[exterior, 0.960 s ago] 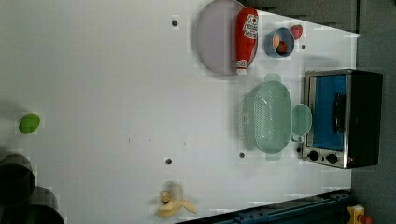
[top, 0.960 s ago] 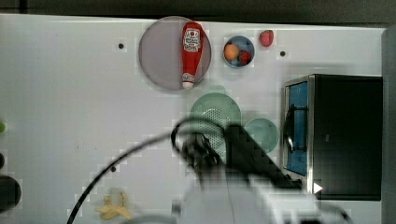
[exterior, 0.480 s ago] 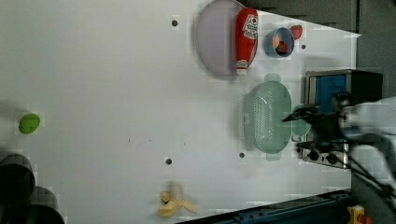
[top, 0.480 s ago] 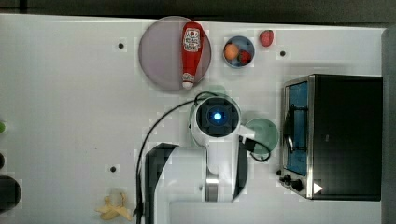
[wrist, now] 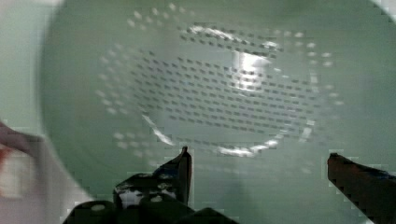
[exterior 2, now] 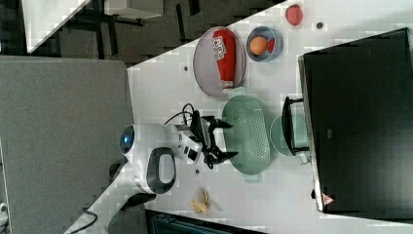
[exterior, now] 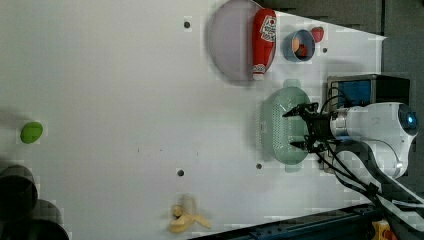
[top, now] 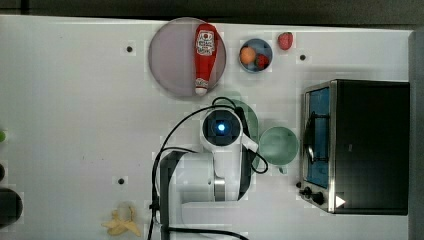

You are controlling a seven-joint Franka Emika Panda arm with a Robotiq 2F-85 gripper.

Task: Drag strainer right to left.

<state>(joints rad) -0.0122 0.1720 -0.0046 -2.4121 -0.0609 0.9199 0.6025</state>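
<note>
Our arm [exterior: 375,127] is glossy white with dark joints. We see a blue light on its rounded cap, black cables looping alongside, and a black claw [exterior: 299,129].

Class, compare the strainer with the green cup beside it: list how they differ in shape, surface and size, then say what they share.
Shape: the strainer is a long oval; the green cup is round.
Surface: the strainer is dotted with fine holes; the cup's inside looks smooth.
Size: the strainer is clearly larger than the cup.
Shared: both are pale green and sit on the white table beside the toaster oven.
</note>
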